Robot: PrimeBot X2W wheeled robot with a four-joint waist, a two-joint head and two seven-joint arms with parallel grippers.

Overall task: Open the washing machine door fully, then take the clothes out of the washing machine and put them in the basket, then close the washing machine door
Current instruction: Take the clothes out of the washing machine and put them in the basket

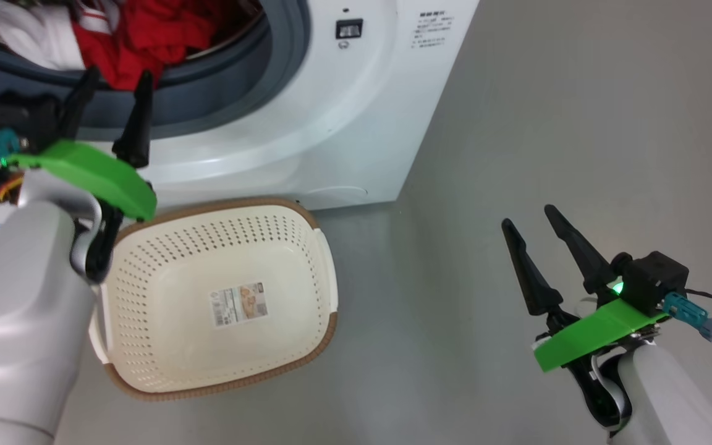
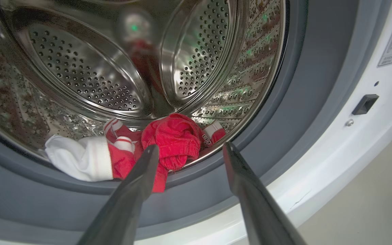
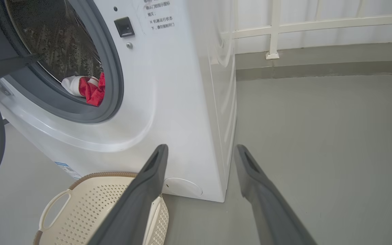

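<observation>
Red clothes (image 2: 177,143) in steel drum (image 2: 80,68); basket (image 1: 146,296) holds label (image 1: 237,304); left gripper (image 1: 119,74), right gripper (image 1: 527,216) wide.

The left end effector (image 1: 117,77) is held high at the upper left on a pale forearm (image 1: 16,296), its two dark fingers (image 1: 136,123) spread wide and empty. The right end effector (image 1: 529,217) sits low on the right, fingers pointing up and likewise parted, gripping nothing

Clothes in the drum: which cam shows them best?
Left wrist view: the clothes lie close and centred at the drum lip. Head view crops them at its top edge; right wrist view shows a small patch.
</observation>
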